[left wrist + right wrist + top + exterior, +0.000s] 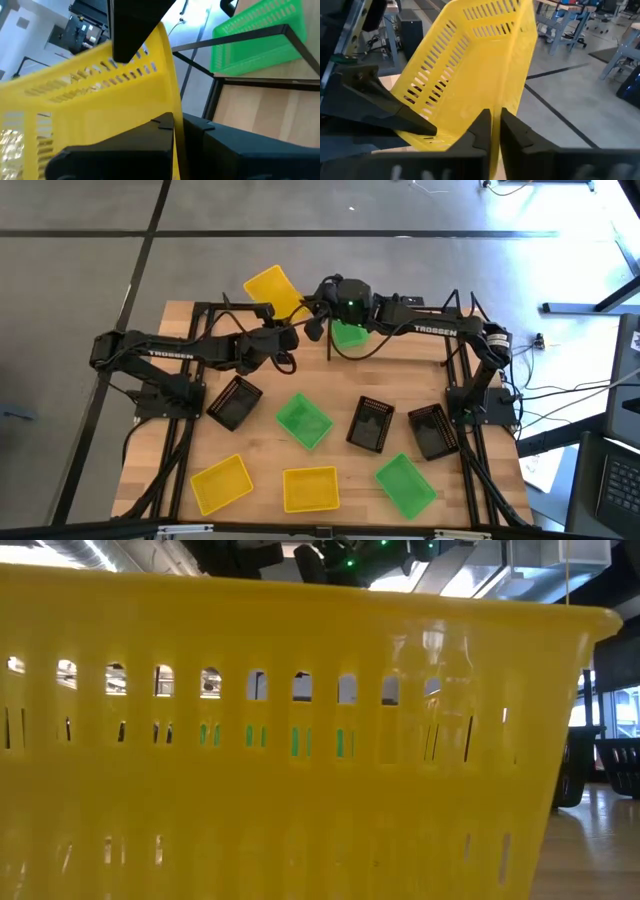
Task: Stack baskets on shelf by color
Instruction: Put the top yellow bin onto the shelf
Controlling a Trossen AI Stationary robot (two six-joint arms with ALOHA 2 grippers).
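Observation:
One yellow basket (270, 286) is held tilted in the air over the table's far edge by both grippers. My left gripper (287, 335) comes at it from the left. My right gripper (318, 304) comes from the right. A green basket (349, 333) stands on the shelf (420, 348) under the right arm. On the tabletop in front lie three black baskets (233, 402) (370, 423) (432, 430), two green baskets (303, 420) (405, 484) and two yellow baskets (221, 483) (311, 489). The nearest yellow basket (280, 770) fills the low view. My left gripper pinches a wall of the held yellow basket near a corner (175, 117) between its two fingers (120, 150). The basket is lifted clear and tilted. My right gripper pinches the edge of another wall (496, 117) between its fingertips (481, 131); the basket's open inside faces its wrist camera.
The shelf's black posts and rails (200, 310) (455, 305) stand along the table's far part, close to both arms. Black frame legs run down both sides of the table. Bare wood (160, 450) shows between the loose baskets. Grey floor lies beyond the far edge.

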